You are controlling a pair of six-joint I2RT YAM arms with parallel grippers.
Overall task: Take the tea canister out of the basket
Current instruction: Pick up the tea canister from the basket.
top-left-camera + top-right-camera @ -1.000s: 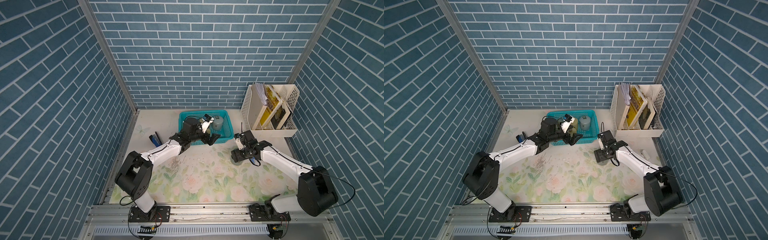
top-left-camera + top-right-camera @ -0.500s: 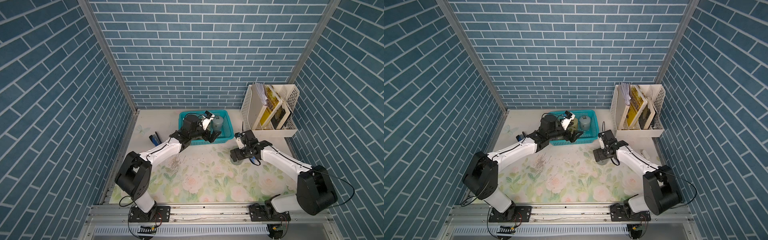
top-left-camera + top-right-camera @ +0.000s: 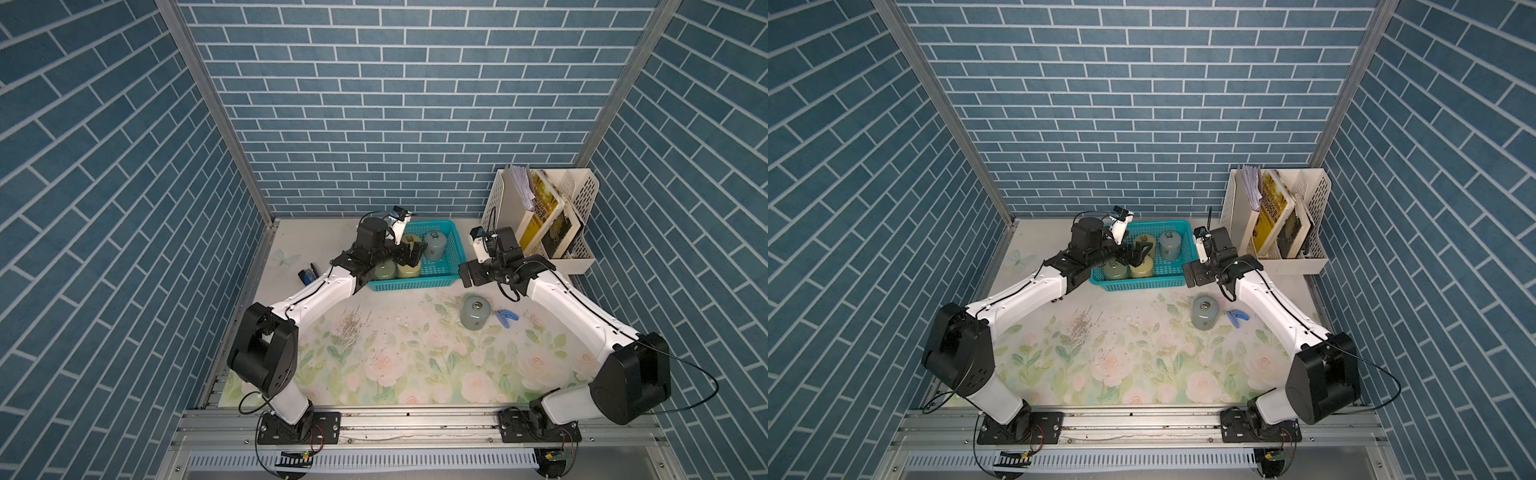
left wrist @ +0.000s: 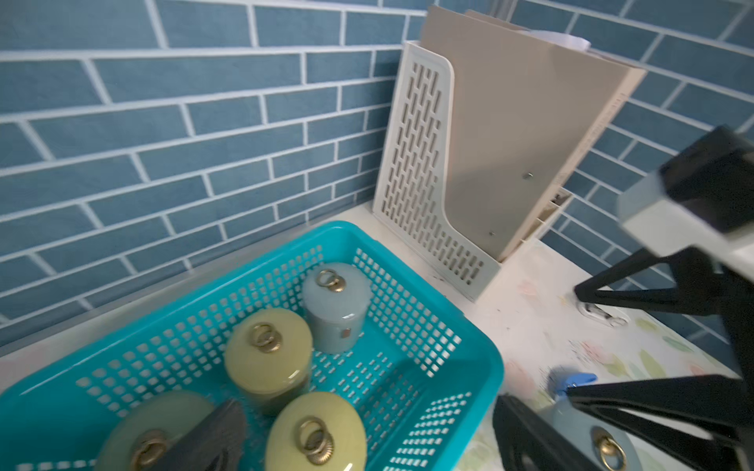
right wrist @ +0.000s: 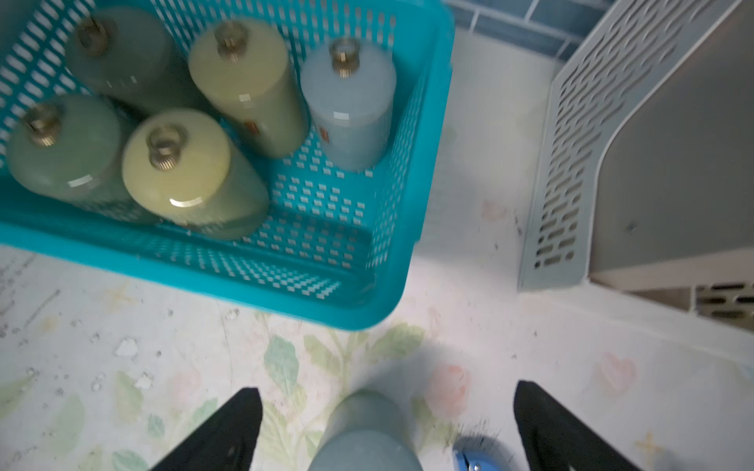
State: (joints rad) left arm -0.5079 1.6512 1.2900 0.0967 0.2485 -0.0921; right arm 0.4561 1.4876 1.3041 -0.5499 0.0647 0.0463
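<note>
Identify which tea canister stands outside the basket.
The grey-blue canister on the floral mat, beside the blue clip; the other canisters sit inside the teal basket.

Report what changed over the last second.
The right tool opened, let go of the grey-blue tea canister and pulled up off it toward the basket. The canister now stands by itself on the floral mat. The left tool stayed over the basket, moving back and slightly up. The basket, the canisters inside it and the file rack did not move.
</note>
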